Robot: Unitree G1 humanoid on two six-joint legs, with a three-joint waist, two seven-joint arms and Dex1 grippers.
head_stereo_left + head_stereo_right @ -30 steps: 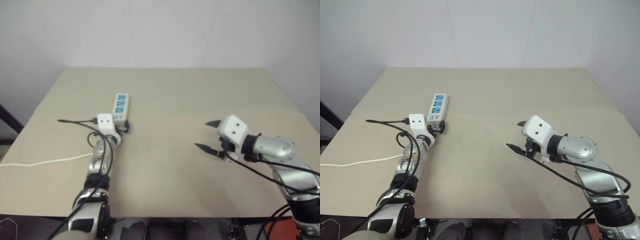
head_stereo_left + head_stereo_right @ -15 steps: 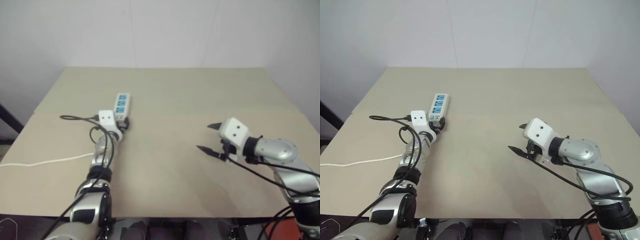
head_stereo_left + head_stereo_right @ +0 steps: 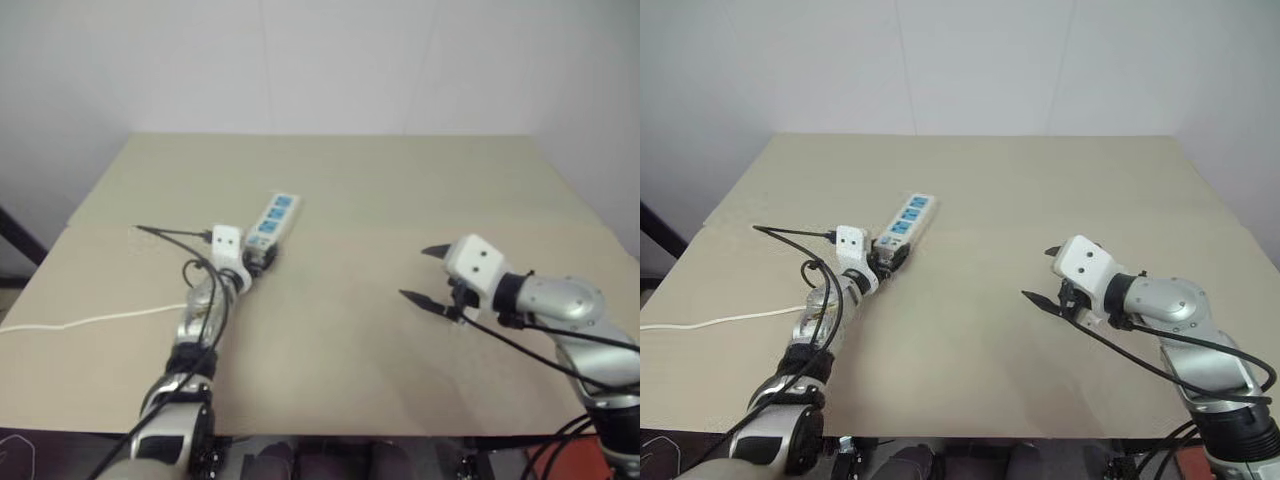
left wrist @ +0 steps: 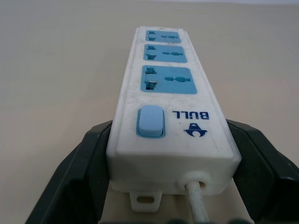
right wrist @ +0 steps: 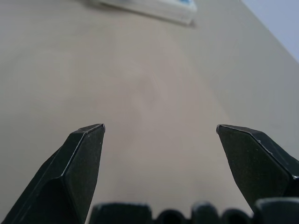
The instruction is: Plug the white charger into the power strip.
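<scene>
The power strip (image 3: pixel 275 222) is a long white bar with three blue sockets (image 4: pixel 164 80) and a blue end switch (image 4: pixel 150 121). It lies on the tan table left of centre, angled away to the right. My left gripper (image 3: pixel 260 260) is shut on its switch end, one black finger (image 4: pixel 86 158) pressed against each long side. A white cord (image 3: pixel 90 322) trails off to the left table edge. Over the right part of the table my right gripper (image 3: pixel 415 272) is open and holds nothing. The white charger is out of view.
The tan table (image 3: pixel 380 190) reaches back to a white wall. A seam crosses the tabletop (image 3: pixel 1160 228) from side to side. The strip's far end (image 5: pixel 154 5) shows beyond my right gripper's fingers (image 5: pixel 84 154).
My left gripper has shut on the strip's switch end and swung to the right, turning the strip so that its far end points right. The right gripper has stayed put.
</scene>
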